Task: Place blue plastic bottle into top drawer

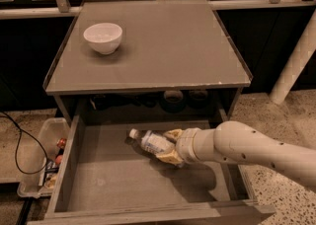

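Observation:
The blue plastic bottle (149, 141), clear with a white cap, lies tilted low inside the open top drawer (94, 184), cap pointing to the back left. My gripper (171, 146) reaches in from the right on a white arm. Its two yellowish fingers (173, 133) sit on either side of the bottle's base end, opening. The bottle is at or just above the drawer's flat grey bottom; I cannot tell whether it touches.
A white bowl (102, 37) stands on the grey tabletop (168, 46) at the back left. Dark round things sit in the shelf gap behind the drawer. A plastic bin (47, 157) with small items and a black cable lie on the floor at left. A white post (296, 61) stands at right.

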Robot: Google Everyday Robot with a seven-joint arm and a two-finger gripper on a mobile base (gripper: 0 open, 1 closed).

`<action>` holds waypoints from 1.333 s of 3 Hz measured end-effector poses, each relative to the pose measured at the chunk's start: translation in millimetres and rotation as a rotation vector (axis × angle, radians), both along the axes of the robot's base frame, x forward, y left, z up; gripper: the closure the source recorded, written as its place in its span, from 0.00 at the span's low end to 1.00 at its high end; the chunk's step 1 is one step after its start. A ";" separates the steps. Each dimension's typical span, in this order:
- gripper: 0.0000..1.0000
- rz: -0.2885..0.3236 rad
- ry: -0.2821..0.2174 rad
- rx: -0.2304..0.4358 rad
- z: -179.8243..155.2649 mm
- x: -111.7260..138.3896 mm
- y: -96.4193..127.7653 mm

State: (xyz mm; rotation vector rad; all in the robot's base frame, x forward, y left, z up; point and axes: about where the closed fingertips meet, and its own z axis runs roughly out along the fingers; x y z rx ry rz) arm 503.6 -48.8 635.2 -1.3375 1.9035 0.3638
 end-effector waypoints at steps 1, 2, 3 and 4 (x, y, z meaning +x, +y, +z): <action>0.35 0.000 0.000 0.000 0.0 0.0 0.0; 0.11 0.000 0.000 0.000 0.0 0.0 0.0; 0.00 0.000 0.000 0.000 0.0 0.0 0.1; 0.00 0.000 0.000 0.000 0.0 0.0 0.1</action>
